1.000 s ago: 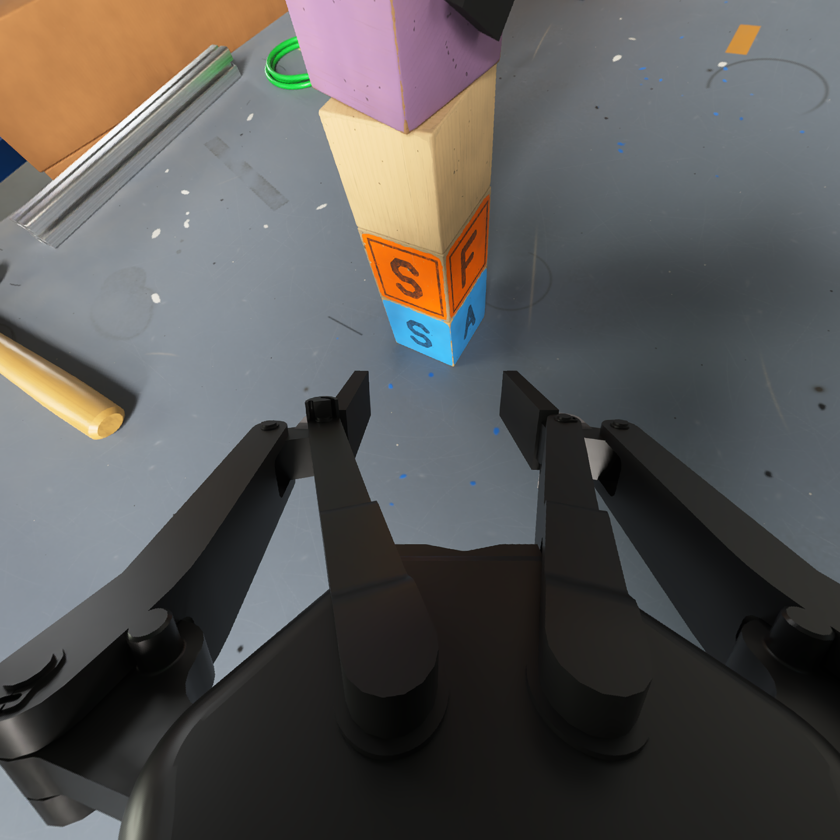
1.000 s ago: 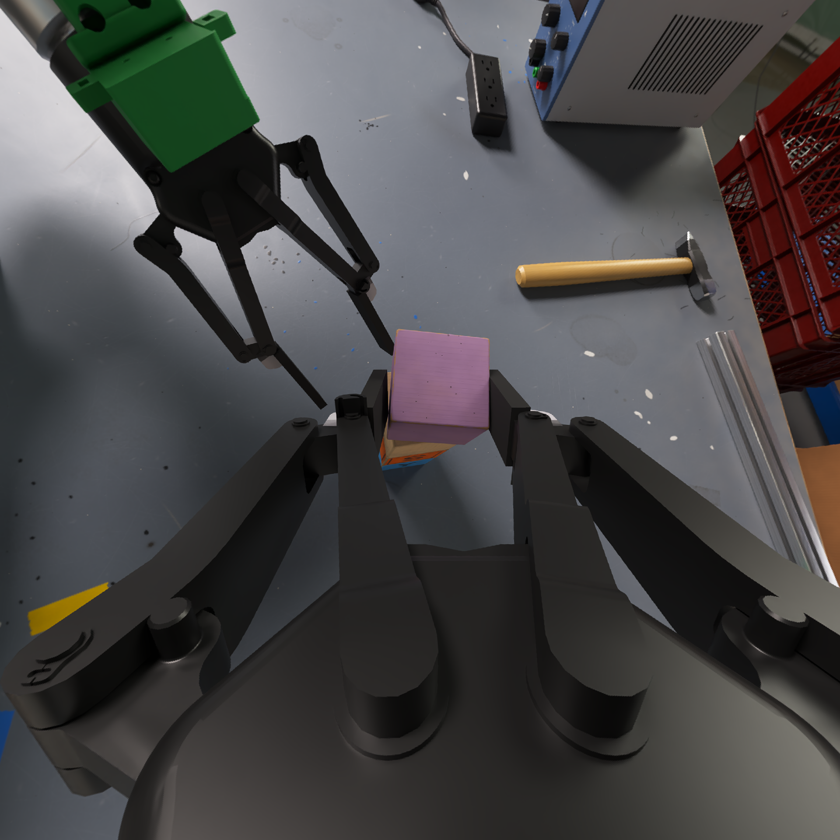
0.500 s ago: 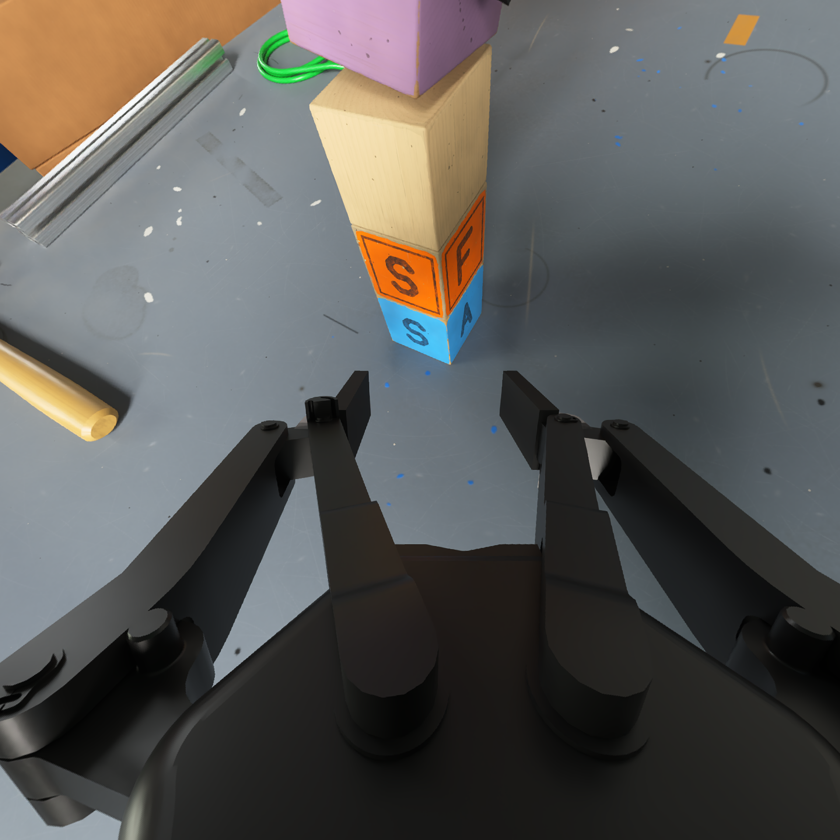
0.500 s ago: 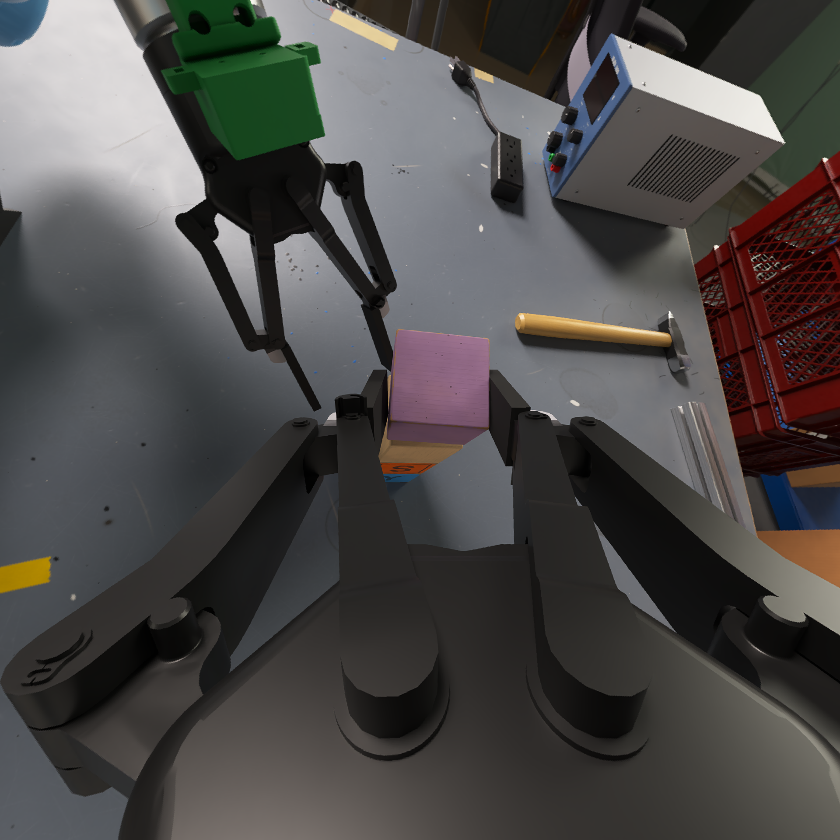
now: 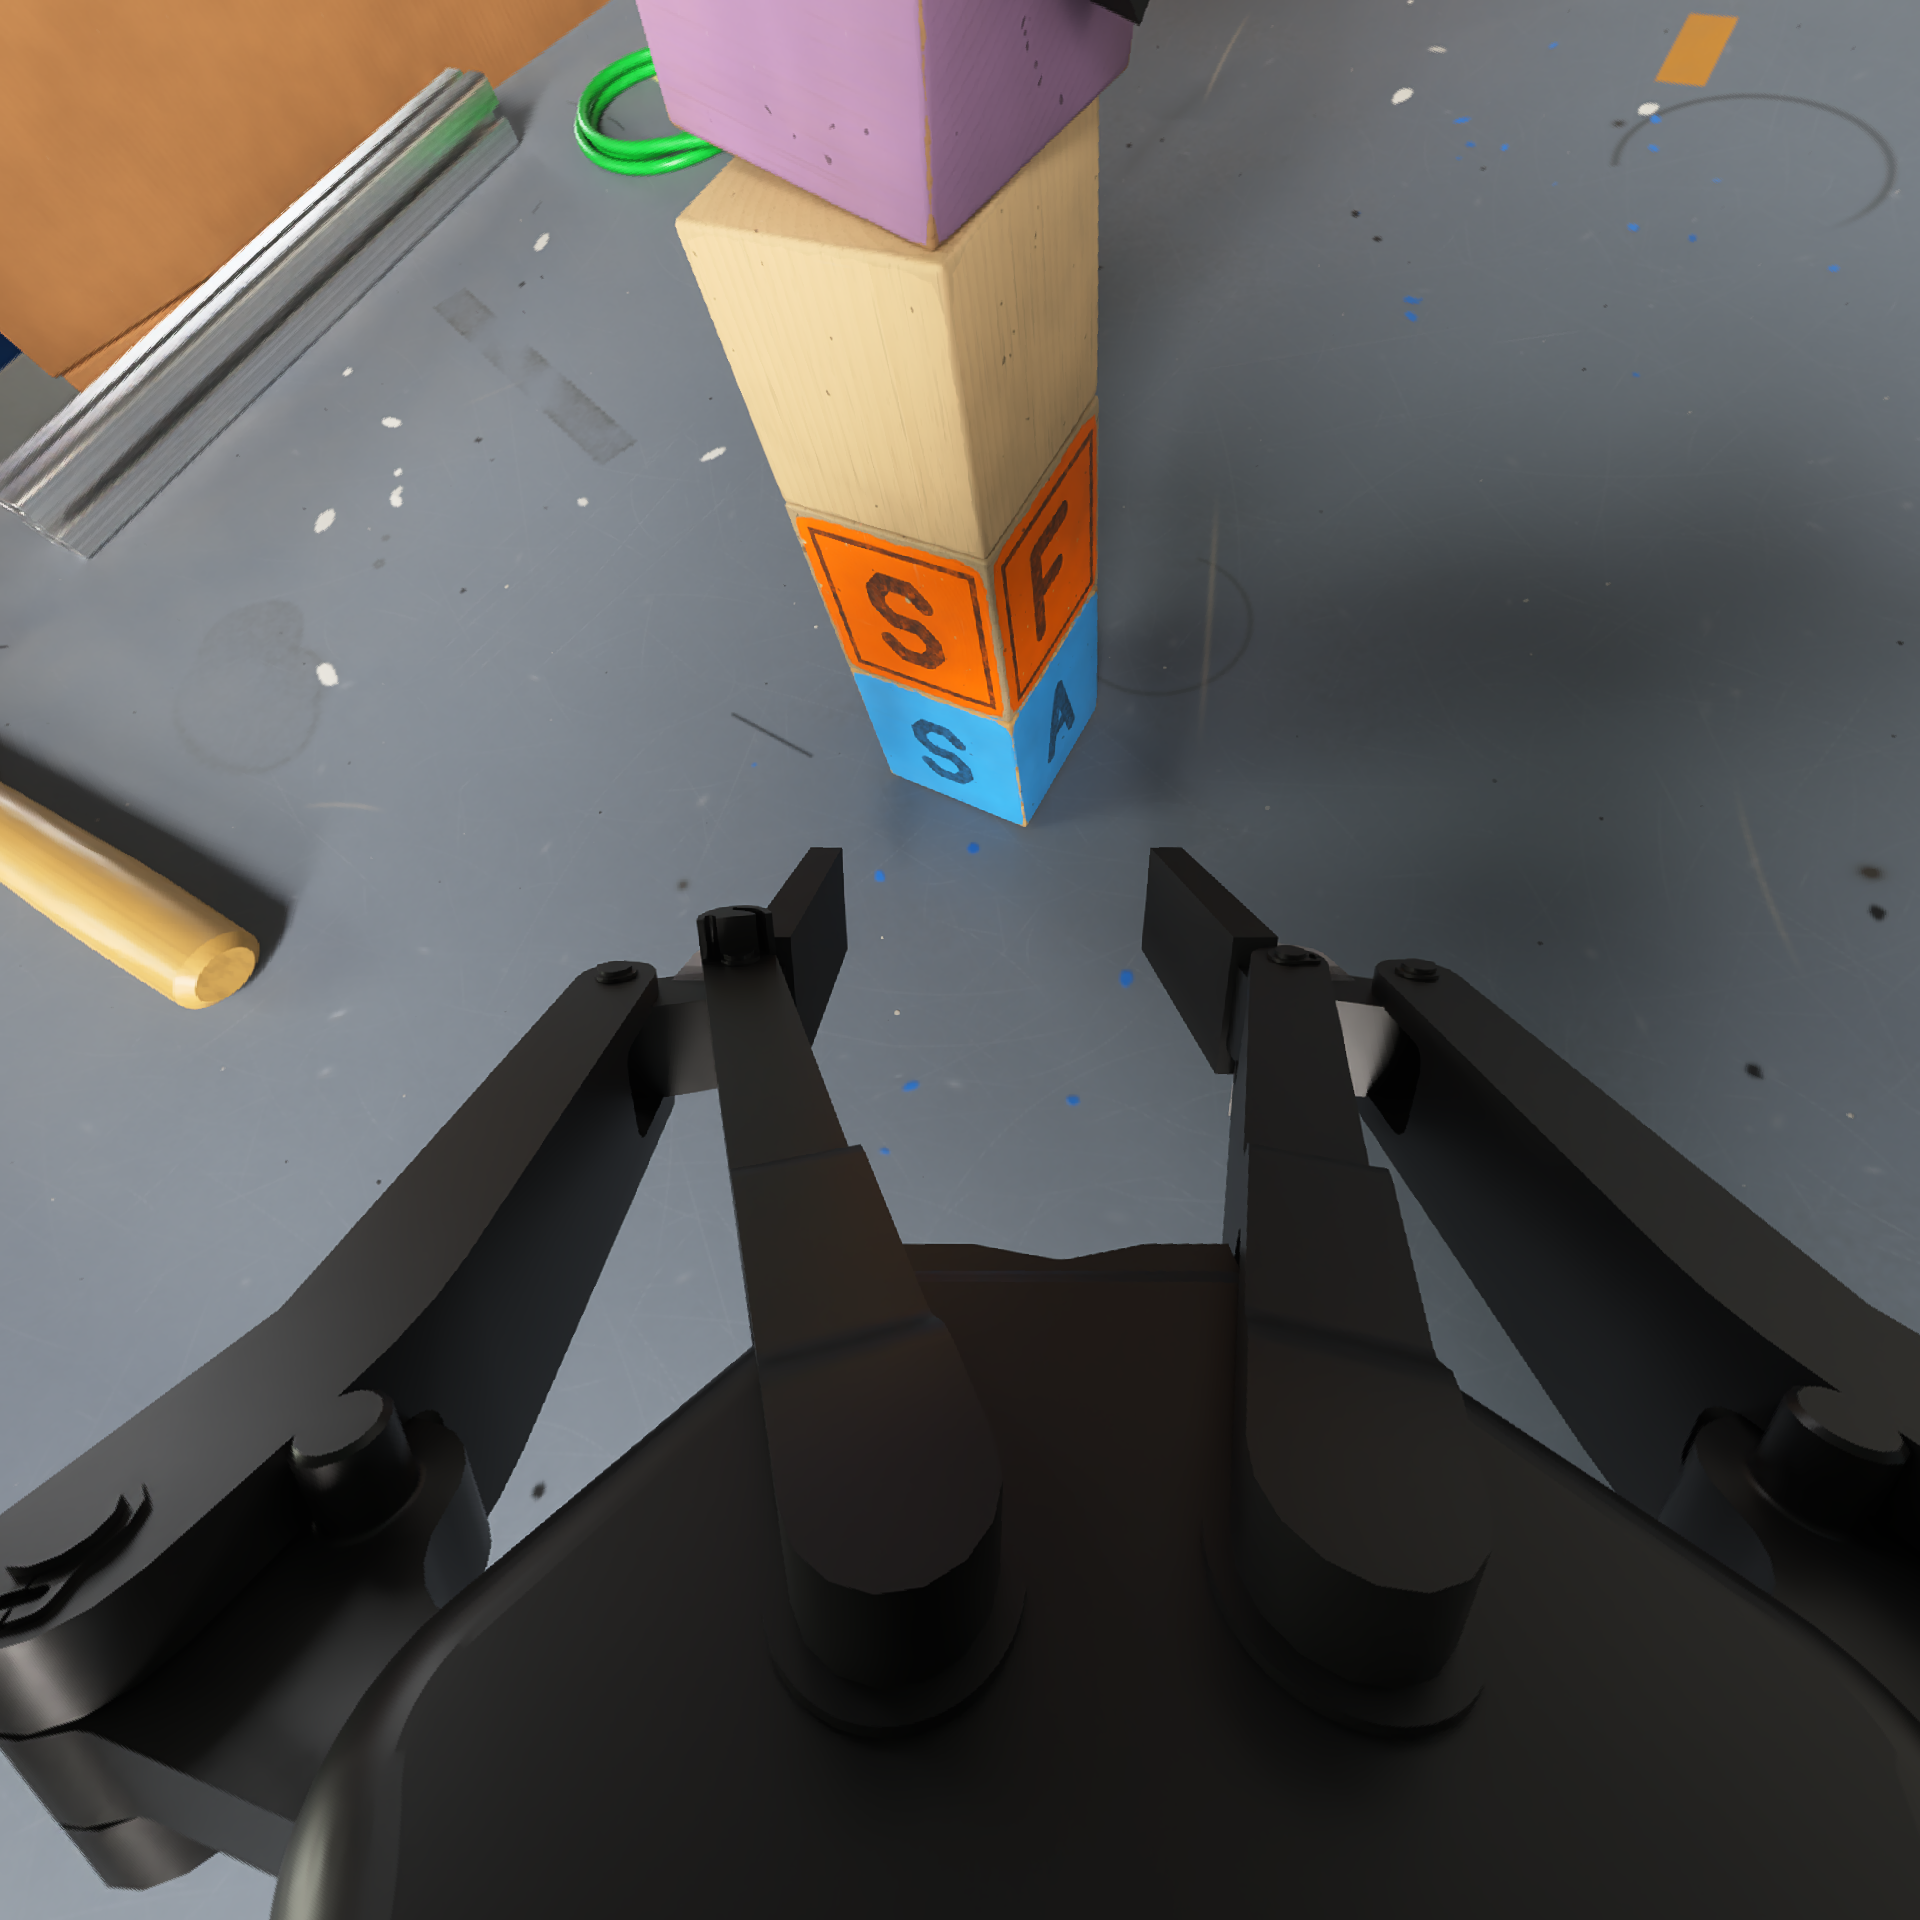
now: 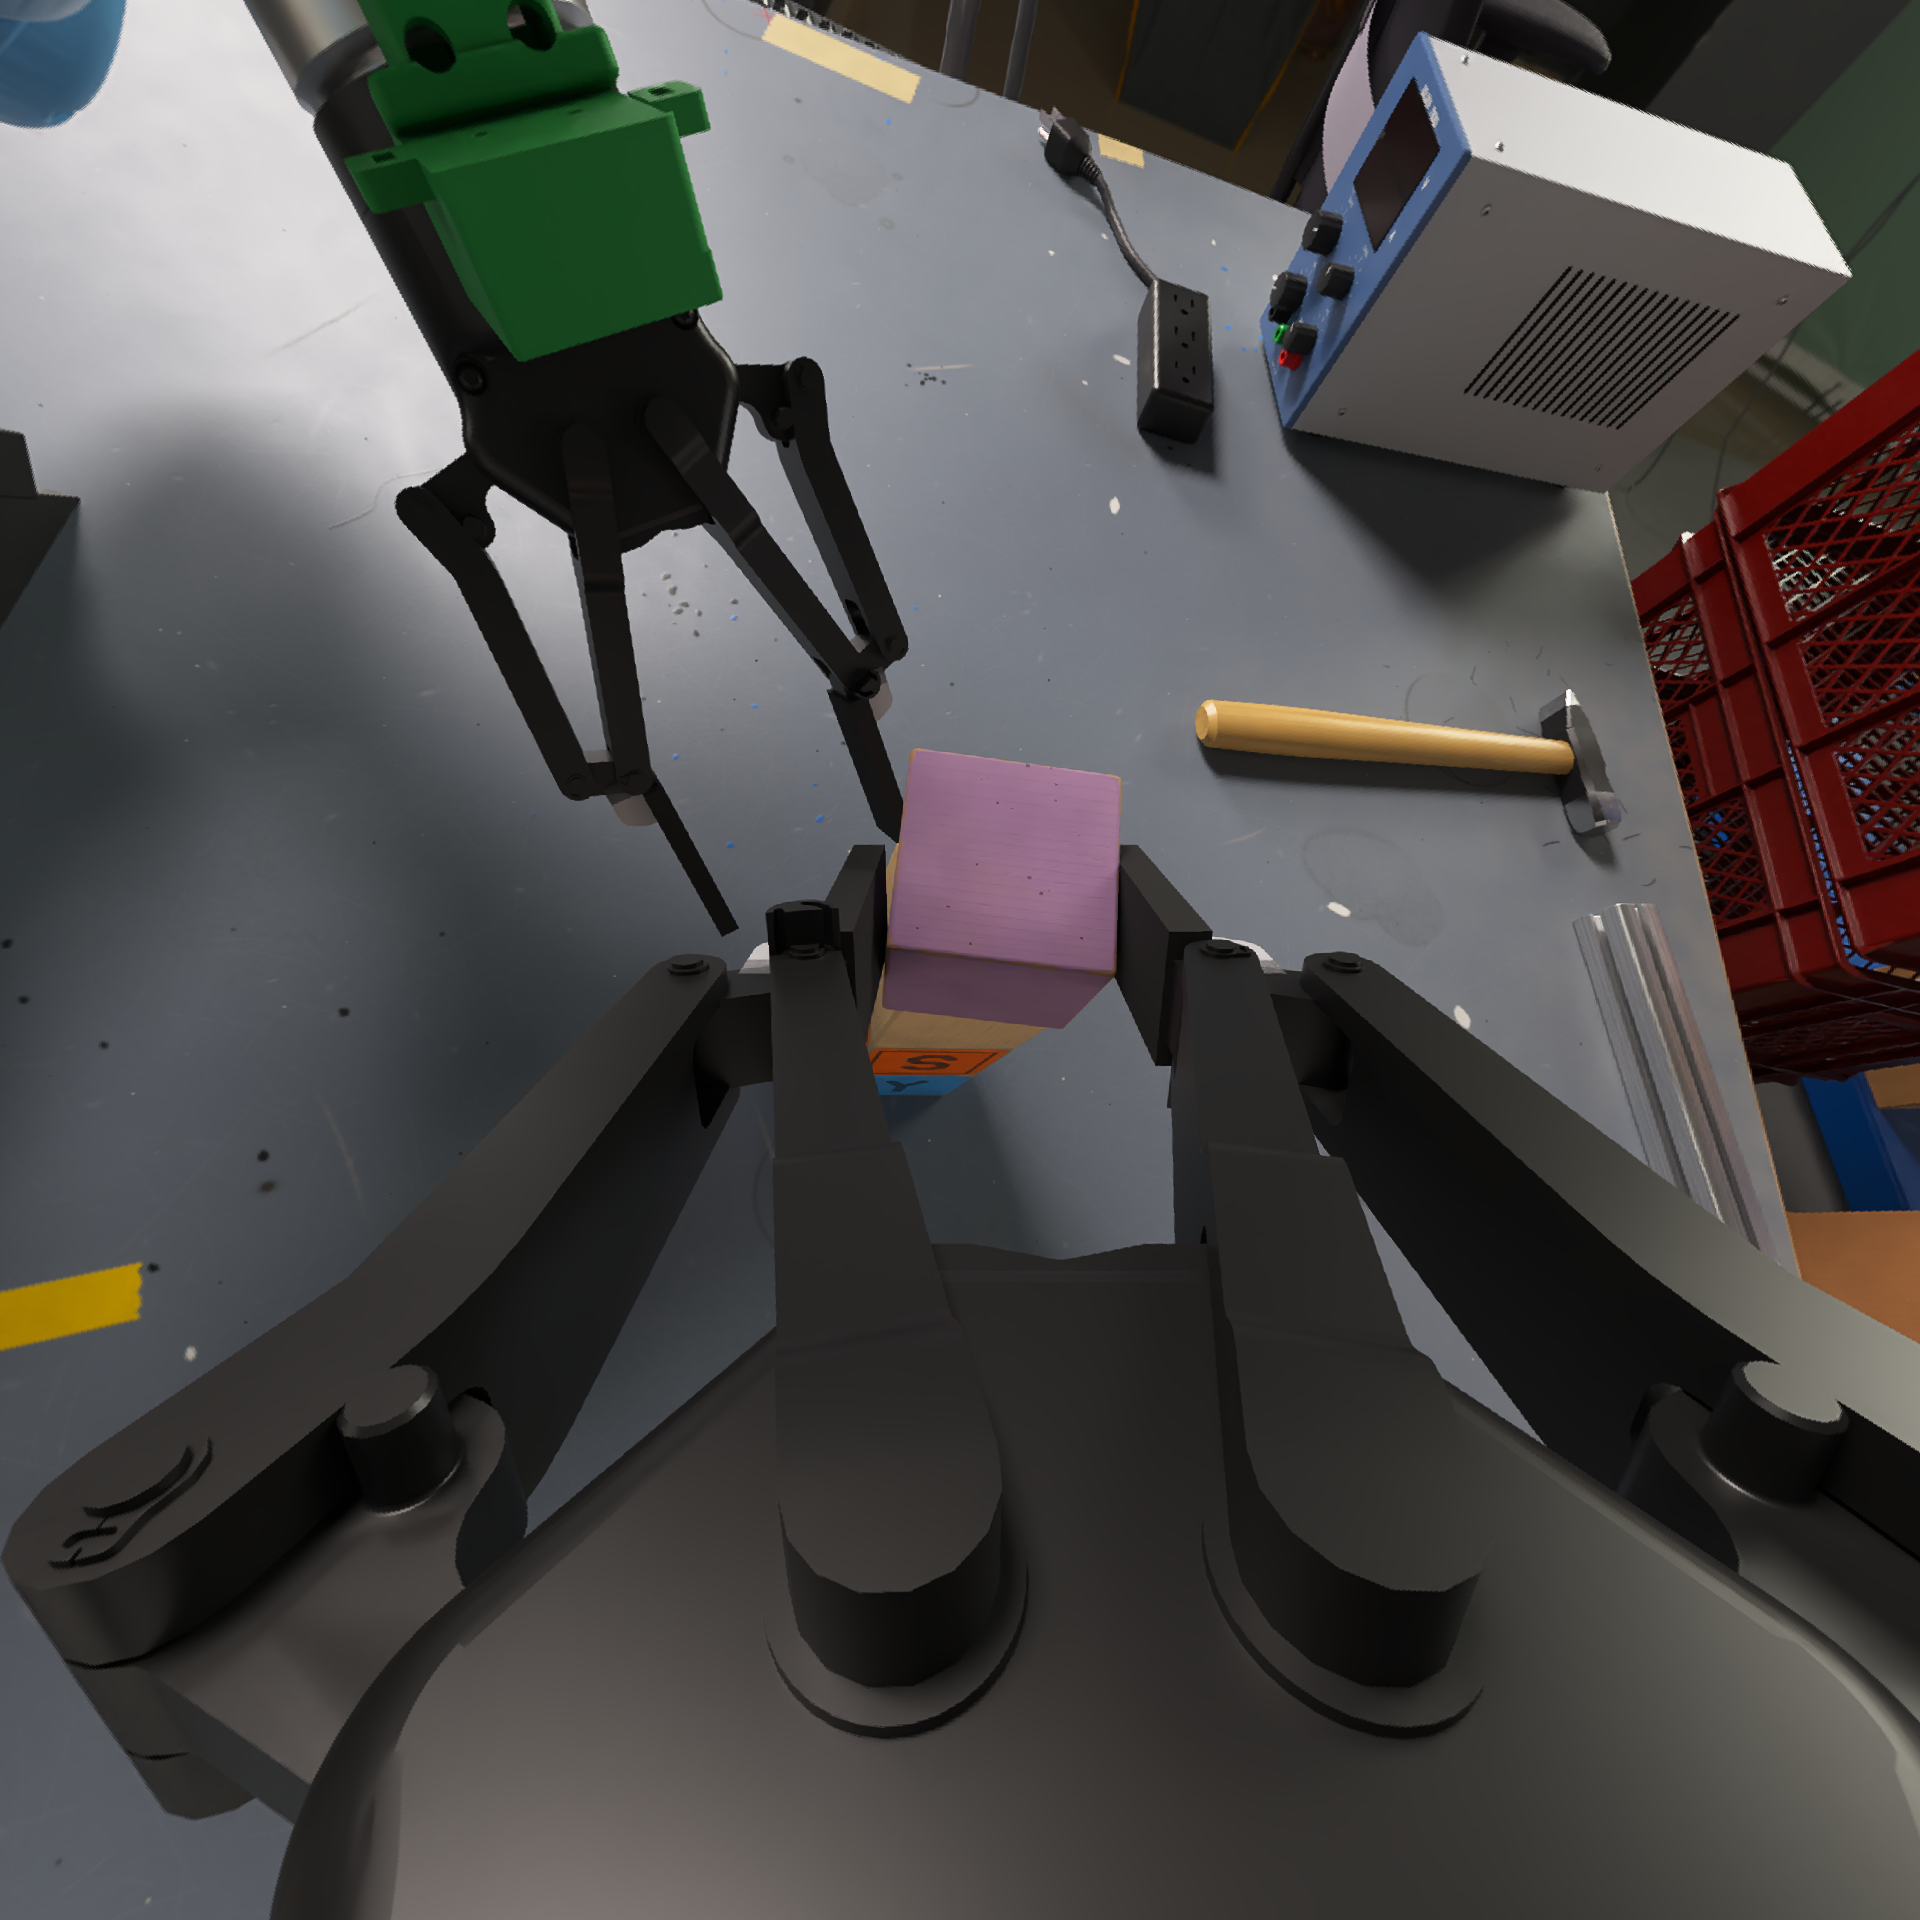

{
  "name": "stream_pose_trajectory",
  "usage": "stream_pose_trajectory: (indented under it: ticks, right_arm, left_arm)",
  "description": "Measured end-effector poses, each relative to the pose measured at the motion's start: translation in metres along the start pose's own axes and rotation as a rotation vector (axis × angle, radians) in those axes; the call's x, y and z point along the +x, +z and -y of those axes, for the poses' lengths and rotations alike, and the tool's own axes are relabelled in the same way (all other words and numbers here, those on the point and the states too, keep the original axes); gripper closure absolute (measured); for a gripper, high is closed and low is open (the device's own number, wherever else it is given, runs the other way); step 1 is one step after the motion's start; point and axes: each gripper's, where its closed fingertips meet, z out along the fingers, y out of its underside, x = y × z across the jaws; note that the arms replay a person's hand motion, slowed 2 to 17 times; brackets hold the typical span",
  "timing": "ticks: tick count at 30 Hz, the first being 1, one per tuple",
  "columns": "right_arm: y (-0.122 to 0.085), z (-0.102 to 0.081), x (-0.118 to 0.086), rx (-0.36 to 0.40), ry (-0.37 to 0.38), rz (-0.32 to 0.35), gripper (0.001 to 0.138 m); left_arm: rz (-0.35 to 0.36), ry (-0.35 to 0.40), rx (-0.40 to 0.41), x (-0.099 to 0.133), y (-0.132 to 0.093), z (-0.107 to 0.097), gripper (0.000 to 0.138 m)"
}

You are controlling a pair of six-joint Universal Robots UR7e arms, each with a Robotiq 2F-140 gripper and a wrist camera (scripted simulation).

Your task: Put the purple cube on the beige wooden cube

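The purple cube [image 6: 1003,873] is held between the pads of my right gripper [image 6: 1003,914], which is shut on it. It sits at the top of a stack, on or just above the beige wooden cube [image 5: 904,364], turned a little against it. Under the beige cube are an orange lettered block [image 5: 935,613] and a blue lettered block [image 5: 966,748]. The purple cube [image 5: 883,104] is cut off by the top edge of the left wrist view. My left gripper [image 5: 992,894] is open and empty, just short of the stack's base; it also shows in the right wrist view [image 6: 800,831].
A wooden-handled hammer [image 6: 1392,738] lies to the right of the stack. An aluminium bar [image 6: 1662,1060] and red crates [image 6: 1818,727] are at the right edge. A grey and blue instrument box [image 6: 1538,260] and a power strip [image 6: 1174,364] stand at the back. A green cable loop [image 5: 623,125] lies behind the stack.
My right gripper has tilted and drawn back with the purple cube, so more of the stack shows beneath it, and the cube has turned slightly. My left gripper has stayed open and almost still.
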Motion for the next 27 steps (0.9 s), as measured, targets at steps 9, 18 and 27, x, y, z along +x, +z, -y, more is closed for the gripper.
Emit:
stream_pose_trajectory:
  ticks: [9, 18, 27]
  right_arm:
    - [0.0015, 0.0009, 0.0007, 0.002, -0.008, -0.007, 0.083]
    - [0.0041, 0.0009, 0.0021, 0.002, -0.033, -0.029, 0.081]
    - [0.0011, -0.0011, 0.0011, 0.029, -0.053, -0.051, 0.067]
  left_arm:
    - [-0.003, 0.001, -0.004, 0.0005, 0.0007, -0.0007, 0.062]
    - [-0.002, 0.002, -0.009, 0.0004, 0.0022, -0.0019, 0.062]
    - [0.006, -0.008, -0.01, -0.0029, 0.0028, -0.0037, 0.062]
